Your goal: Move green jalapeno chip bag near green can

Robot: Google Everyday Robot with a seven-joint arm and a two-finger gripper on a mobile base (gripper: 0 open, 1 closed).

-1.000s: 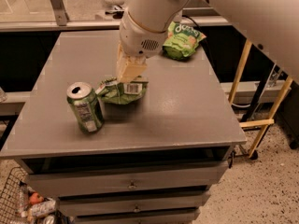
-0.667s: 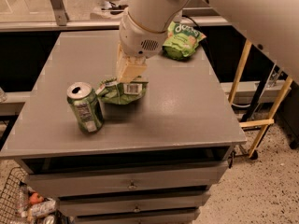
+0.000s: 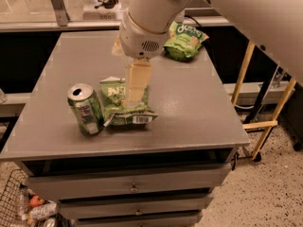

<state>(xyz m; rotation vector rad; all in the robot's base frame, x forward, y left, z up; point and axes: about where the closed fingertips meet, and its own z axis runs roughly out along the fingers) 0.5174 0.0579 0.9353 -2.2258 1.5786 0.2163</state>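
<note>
The green jalapeno chip bag (image 3: 124,106) lies crumpled on the grey table (image 3: 189,112), its white barcode strip toward the front. It is right beside the green can (image 3: 86,109), which stands upright to its left, top open, almost touching the bag. My gripper (image 3: 136,86) hangs at a slight tilt over the bag's middle from the large white arm. It is open, and the bag rests on the table rather than in its grip. The gripper's cream fingers (image 3: 138,79) hide part of the bag's upper half.
A puffier bright green bag with white lettering (image 3: 184,40) lies at the table's back right. Drawers sit under the tabletop. A wire basket with items (image 3: 28,207) is on the floor at the lower left. A wooden frame (image 3: 265,122) stands to the right.
The bag has dropped from the gripper and settled flat on the table beside the can, its barcode strip now lying at the front. The gripper stays above it.
</note>
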